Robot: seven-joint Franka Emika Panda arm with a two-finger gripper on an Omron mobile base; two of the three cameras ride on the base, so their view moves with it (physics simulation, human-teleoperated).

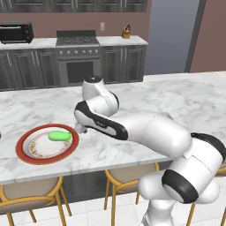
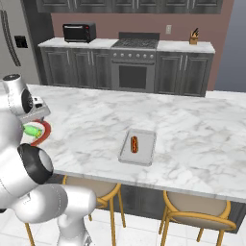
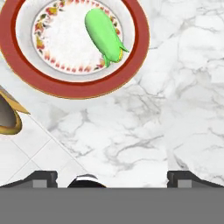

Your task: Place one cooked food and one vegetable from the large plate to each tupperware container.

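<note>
One green vegetable [image 3: 104, 36] on large plate [image 3: 135, 52]; claw [image 3: 113, 177] spread wide — no writing legible

Toaster oven [image 1: 16, 32], stove [image 1: 78, 57], knife block [image 1: 126, 32], stools [image 2: 199, 211]

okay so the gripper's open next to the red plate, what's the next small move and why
Probably slide the open gripper left over the large plate until it is above the green vegetable. It hangs over bare marble just off the rim, holding nothing, and the tupperware container so far holds a hot dog only.
</note>
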